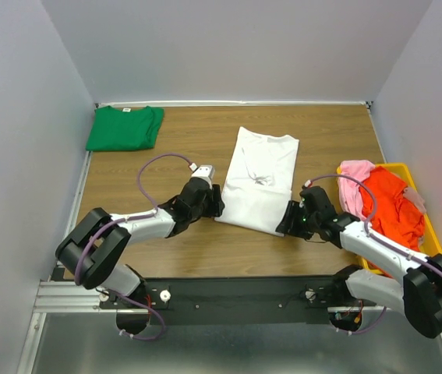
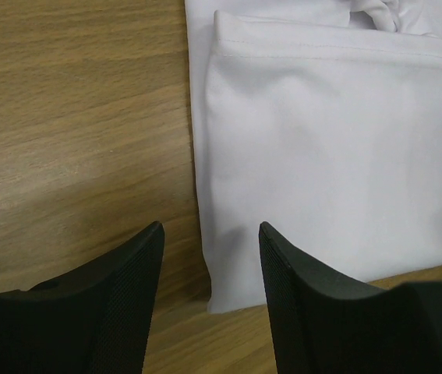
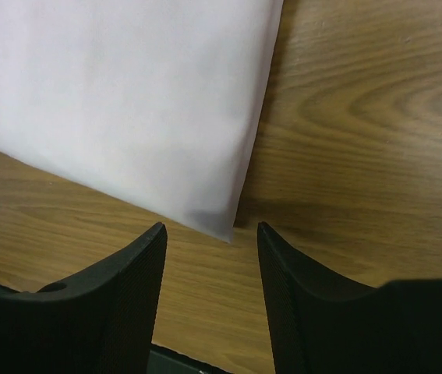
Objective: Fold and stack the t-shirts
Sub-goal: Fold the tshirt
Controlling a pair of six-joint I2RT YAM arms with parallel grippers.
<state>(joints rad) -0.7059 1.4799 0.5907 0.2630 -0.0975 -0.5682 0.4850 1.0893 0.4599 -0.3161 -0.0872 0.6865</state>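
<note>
A white t-shirt (image 1: 258, 179) lies partly folded into a long strip on the middle of the table. My left gripper (image 1: 217, 201) is open and empty at its near left corner, which shows between the fingers in the left wrist view (image 2: 221, 288). My right gripper (image 1: 285, 222) is open and empty at its near right corner (image 3: 219, 220). A folded green t-shirt (image 1: 124, 127) with a small white neck label lies at the far left. A pink t-shirt (image 1: 355, 185) and an orange-red t-shirt (image 1: 392, 209) lie heaped in a tray.
A yellow tray (image 1: 433, 234) stands at the right edge of the wooden table (image 1: 337, 140). Grey walls close in the table at the left, back and right. A black metal rail runs along the near edge.
</note>
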